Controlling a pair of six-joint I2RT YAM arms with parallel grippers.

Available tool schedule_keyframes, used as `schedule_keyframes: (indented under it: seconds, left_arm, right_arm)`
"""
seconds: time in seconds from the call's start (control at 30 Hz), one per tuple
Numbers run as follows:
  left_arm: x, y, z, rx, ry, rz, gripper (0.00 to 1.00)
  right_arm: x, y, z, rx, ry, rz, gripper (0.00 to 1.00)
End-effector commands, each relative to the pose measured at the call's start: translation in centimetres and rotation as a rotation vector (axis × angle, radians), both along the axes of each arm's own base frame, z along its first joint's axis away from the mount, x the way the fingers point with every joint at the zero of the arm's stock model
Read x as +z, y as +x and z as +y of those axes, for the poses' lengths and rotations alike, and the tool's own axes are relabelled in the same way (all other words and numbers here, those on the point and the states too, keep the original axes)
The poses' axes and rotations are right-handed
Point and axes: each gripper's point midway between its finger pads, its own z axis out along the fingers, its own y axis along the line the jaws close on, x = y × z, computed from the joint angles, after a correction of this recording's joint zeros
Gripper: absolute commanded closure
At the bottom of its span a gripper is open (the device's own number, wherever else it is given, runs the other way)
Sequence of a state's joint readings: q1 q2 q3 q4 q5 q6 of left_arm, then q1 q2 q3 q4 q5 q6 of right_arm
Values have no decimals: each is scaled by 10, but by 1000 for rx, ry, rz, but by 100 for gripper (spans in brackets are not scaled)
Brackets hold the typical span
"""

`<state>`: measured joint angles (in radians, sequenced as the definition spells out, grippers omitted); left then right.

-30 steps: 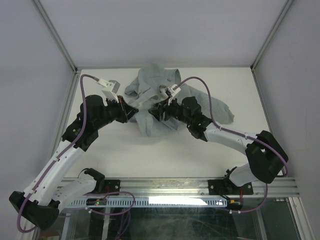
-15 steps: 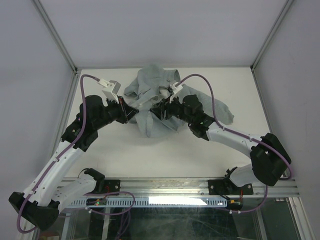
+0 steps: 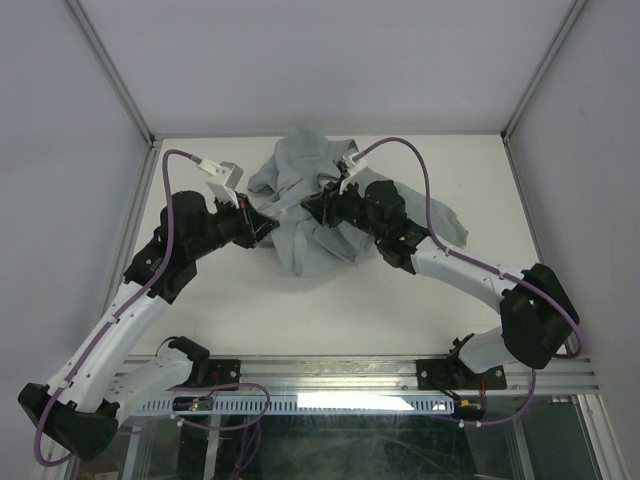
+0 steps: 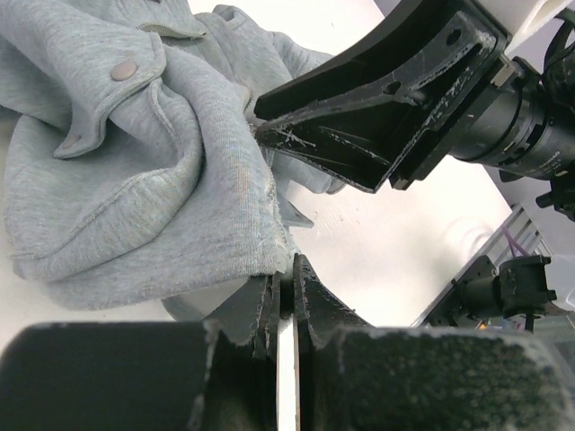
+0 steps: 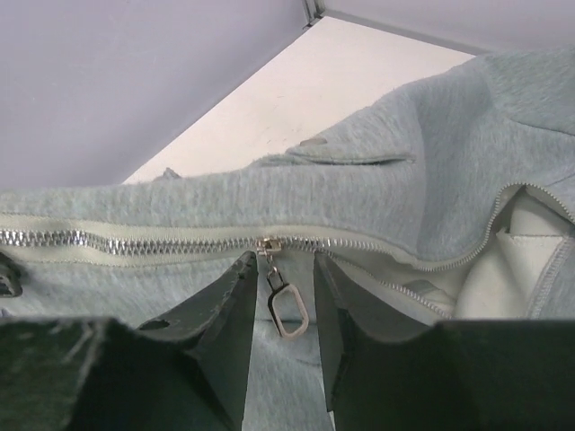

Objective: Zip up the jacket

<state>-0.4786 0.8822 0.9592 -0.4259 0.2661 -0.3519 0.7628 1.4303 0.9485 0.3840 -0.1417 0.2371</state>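
Two grippers are at the jacket [image 3: 300, 160], which is lying rumpled on the table [image 3: 350, 310] between them. The left gripper [image 4: 286, 274] is clenching the jacket's lower edge at its fingertips, with the fabric bunching up ahead and to its left. The right gripper [image 5: 283, 262] is standing parted, its fingers flanking the zipper pull [image 5: 287, 312], which is hanging from the slider between them and is not visibly pinched. Closed zipper teeth [image 5: 135, 241] are running off to its left. To its right the two edges are splitting apart over white lining [image 5: 526, 256]. Bare tabletop is showing beyond the jacket's far edge.
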Motion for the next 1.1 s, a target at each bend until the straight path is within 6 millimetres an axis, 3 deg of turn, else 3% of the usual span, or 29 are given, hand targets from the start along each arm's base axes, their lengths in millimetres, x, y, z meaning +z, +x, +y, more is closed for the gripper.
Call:
schedule_keyframes:
  seconds: [0.0,0.5,0.57,0.7,0.77,0.83,0.93,1.07]
  left_arm:
    - [31,-3,-6,-42,-55,-116,100]
    - [31,-2,-6,-41,-53,-122,100]
    - [32,-3,-6,-45,-54,-123,100]
    - [32,-2,-4,-31,-48,-125,100]
    - [33,1,3,11,-32,-126,100]
    - [34,6,18,99,3,-119,100]
    - [37,14,41,233,54,-112,100]
    - [42,20,61,346,88,-112,100]
  right_arm:
    - [31,8,10,18,50,-71,66]
    - [-7,12,10,28,-82,-28,70]
    - [-7,12,11,32,-86,-37,76]
    - [1,14,13,37,-84,-56,98]
    - [4,22,6,-4,-109,-59,100]
    - [5,42,-17,-90,-139,-35,100]
    - [-1,74,-69,-244,-202,38,100]
    - [-19,94,-133,-400,-275,138,100]
